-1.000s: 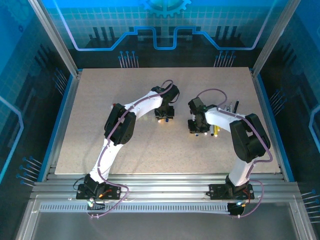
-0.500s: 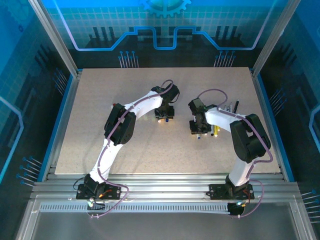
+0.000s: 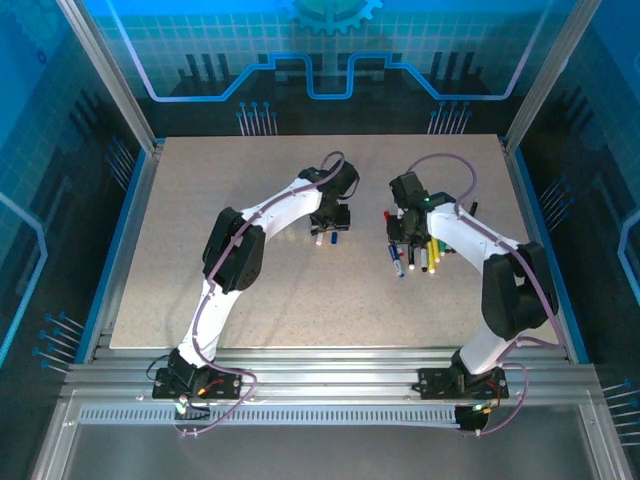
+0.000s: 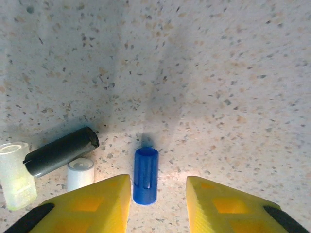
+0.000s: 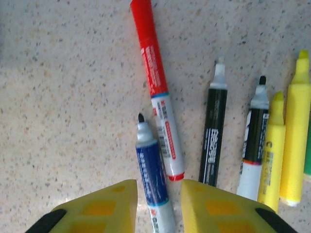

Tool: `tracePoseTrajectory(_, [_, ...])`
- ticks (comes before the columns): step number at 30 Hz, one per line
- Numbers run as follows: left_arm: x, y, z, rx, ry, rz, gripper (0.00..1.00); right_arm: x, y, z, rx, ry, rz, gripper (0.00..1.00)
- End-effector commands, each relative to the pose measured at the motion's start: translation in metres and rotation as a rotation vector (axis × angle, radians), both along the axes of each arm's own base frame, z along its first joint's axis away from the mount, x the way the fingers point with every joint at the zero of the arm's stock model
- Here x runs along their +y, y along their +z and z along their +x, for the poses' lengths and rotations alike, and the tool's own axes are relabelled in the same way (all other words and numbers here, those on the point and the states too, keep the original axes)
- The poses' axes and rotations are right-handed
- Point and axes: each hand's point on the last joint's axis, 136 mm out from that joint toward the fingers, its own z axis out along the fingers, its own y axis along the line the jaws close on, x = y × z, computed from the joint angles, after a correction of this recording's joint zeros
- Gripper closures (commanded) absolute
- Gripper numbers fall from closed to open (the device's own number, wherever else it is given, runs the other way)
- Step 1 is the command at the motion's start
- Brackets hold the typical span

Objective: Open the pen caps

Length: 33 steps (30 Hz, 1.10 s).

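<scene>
One blue pen (image 5: 151,179), tail cut off

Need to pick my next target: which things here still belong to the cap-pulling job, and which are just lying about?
Still to do:
red pen, no tip showing, apparently capped.

Lying about, already done:
blue pen, black pen, black-and-white pen, yellow pens, all uncapped; loose blue cap, black cap, white cap, clear cap.
</scene>
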Motion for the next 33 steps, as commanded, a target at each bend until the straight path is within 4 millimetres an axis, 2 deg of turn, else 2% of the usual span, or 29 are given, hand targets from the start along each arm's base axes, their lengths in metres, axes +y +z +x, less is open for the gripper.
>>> tracePoseTrajectory(1, [-0.007, 0.021, -0.004, -0.024, -0.013, -0.051, 0.64, -0.002, -0.012, 0.014, 0.022, -0.011, 0.015, 0.71])
tracePoseTrajectory(10, [-0.007, 0.023, -0.004, -0.026, -0.013, -0.062, 0.64, 0.000, -0.034, 0.037, 0.061, -0.016, 0.003, 0.71])
tracePoseTrajectory(20, [-0.008, 0.021, -0.004, -0.022, -0.012, -0.064, 0.65, -0.007, -0.058, 0.042, 0.119, -0.039, -0.026, 0.73])
tracePoseTrajectory(33, [-0.010, 0.020, -0.002, -0.021, -0.015, -0.067, 0.65, -0.004, -0.075, 0.052, 0.156, -0.044, -0.037, 0.78])
